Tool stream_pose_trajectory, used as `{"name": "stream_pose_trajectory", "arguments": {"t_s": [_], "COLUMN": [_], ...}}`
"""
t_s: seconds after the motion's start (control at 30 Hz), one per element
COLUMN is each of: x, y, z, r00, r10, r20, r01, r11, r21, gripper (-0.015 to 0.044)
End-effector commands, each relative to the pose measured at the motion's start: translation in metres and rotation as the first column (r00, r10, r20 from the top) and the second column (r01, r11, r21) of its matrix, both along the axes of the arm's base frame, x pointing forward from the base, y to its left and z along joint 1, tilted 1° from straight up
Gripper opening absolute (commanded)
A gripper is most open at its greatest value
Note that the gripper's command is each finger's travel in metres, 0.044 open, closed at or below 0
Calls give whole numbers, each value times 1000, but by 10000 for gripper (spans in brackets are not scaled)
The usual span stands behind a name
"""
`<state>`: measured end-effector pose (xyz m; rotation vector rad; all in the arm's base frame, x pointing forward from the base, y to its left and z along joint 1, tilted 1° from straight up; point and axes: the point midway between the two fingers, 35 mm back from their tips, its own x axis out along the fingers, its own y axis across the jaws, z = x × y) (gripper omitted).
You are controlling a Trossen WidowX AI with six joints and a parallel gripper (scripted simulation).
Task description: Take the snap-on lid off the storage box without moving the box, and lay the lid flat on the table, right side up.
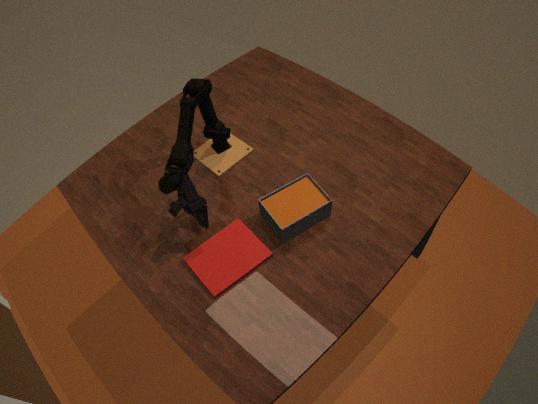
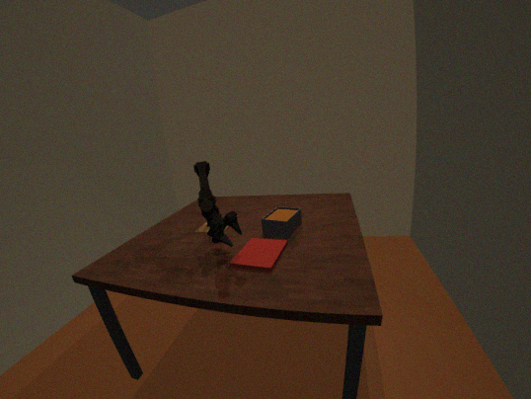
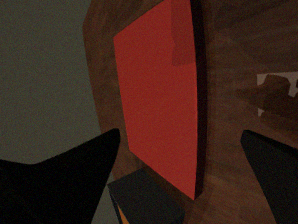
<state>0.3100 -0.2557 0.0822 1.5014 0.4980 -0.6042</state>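
Observation:
The red lid (image 1: pixel 228 257) (image 2: pixel 261 253) (image 3: pixel 160 100) lies flat on the table beside the box, with its smooth face up and no raised rim showing on top. Its underside is hidden. The dark blue-grey storage box (image 1: pixel 307 218) (image 2: pixel 280 228) (image 3: pixel 145 192) stands upright and uncovered, with an orange surface showing inside its walls. My gripper (image 1: pixel 190 218) (image 2: pixel 236 239) (image 3: pixel 182 136) is wide open with nothing between its fingers. It is above the table, next to the lid's edge on the arm's side, and apart from the box.
The arm's light wooden base plate (image 1: pixel 220 167) (image 2: pixel 202 227) is behind the lid and box. A pale rectangular patch (image 1: pixel 272 327) lies on the table just beyond the lid, near the table's edge in the top view.

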Motion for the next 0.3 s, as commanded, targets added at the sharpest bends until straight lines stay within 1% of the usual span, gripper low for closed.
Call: {"name": "stream_pose_trajectory", "arguments": {"t_s": [0.0, 0.27], "x": [-10, -26], "y": [2, 2], "z": [2, 1], "r00": [1000, 1000], "r10": [4, 4], "r20": [3, 1], "r01": [-4, -4], "r11": [1000, 1000], "r21": [-5, -5], "gripper": [440, 440]}}
